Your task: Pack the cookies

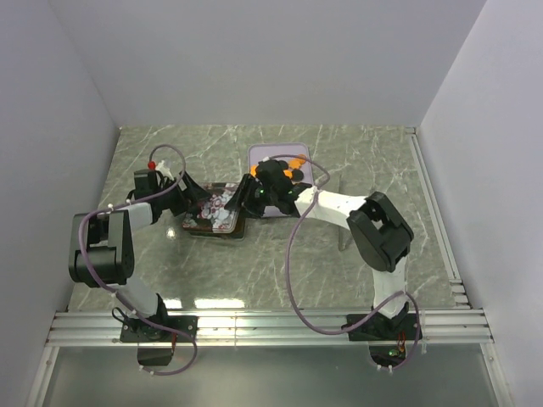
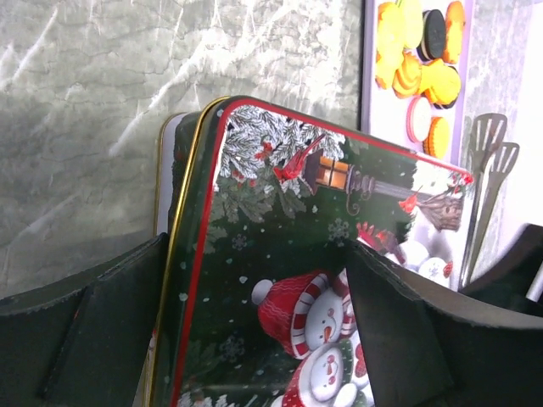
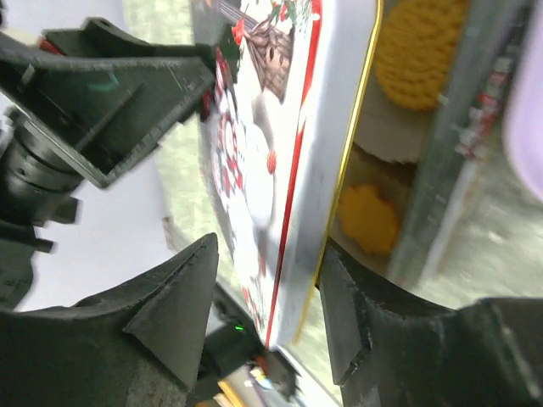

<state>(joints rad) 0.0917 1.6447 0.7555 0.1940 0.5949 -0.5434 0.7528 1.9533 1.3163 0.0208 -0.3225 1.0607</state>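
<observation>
Fingers (image 2: 407,339) of your left gripper (image 2: 254,271) stand wide apart astride the tilted, snowman-printed metal tin lid (image 2: 280,195); you cannot tell whether they press on it. Your right gripper (image 3: 270,254) straddles the lid's gold rim, jaws apart. On the green marble table (image 1: 382,161), the lavender rectangular tray (image 1: 259,154) holds small round orange, black and pink cookies (image 2: 424,76); orange scalloped cookies (image 3: 366,216) lie in the tin beneath the lid. Expect them to be light, stiff and brittle: pinch gently across the edge, topmost first.
</observation>
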